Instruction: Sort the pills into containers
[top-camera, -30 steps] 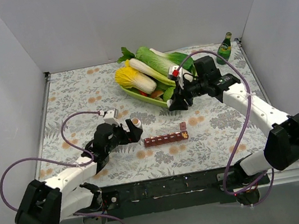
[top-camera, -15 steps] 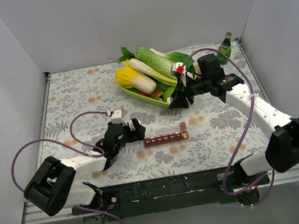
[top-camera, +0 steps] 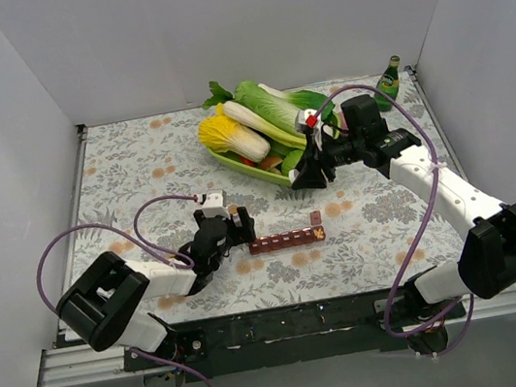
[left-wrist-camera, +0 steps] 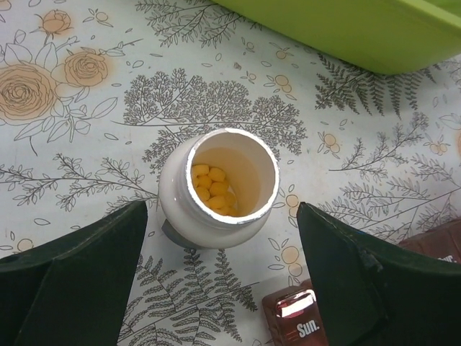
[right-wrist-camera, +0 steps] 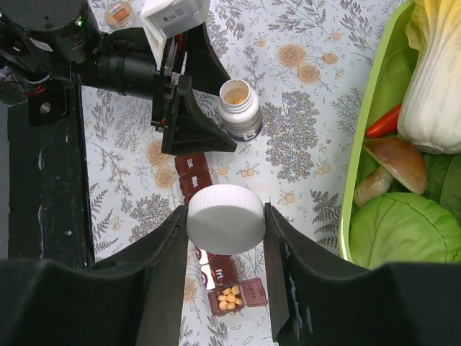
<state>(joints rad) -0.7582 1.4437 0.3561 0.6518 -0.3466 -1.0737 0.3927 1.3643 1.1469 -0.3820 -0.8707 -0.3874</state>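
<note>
Left gripper [top-camera: 236, 224]: I have it low over the table [top-camera: 126, 165], at the left end of the organiser; its jaws are apart, one on each side of the pill bottle, and in the left wrist view I see bare table between each jaw and the bottle
Pill bottle [left-wrist-camera: 218, 189]: white, upright on the table, mouth uncovered, standing between my left jaws
Pills [left-wrist-camera: 211, 189]: a heap of orange-yellow ones lies in the bottom of the bottle; a smaller cluster sits in the open end compartment of the organiser
Organiser [top-camera: 285, 240]: a dark red row of compartments lying left to right on the table near the front edge; its left end, marked "Sun.", is just beside the bottle; the rightmost compartment has its lid [top-camera: 315, 217] flipped up, and the other lids I can read look closed
Right gripper [top-camera: 303, 177]: held up off the table, between the organiser and the green tray; its jaws are clamped on the white cap
White cap [right-wrist-camera: 225, 218]: round, gripped by its rim, its flat top towards my right wrist camera, which sees it over the middle of the organiser
Green tray [top-camera: 234, 166]: on the far side of the table, loaded with cabbages [top-camera: 231, 137] and other vegetables
Green bottle [top-camera: 388, 82]: upright in the far right corner, well apart from everything else
</note>
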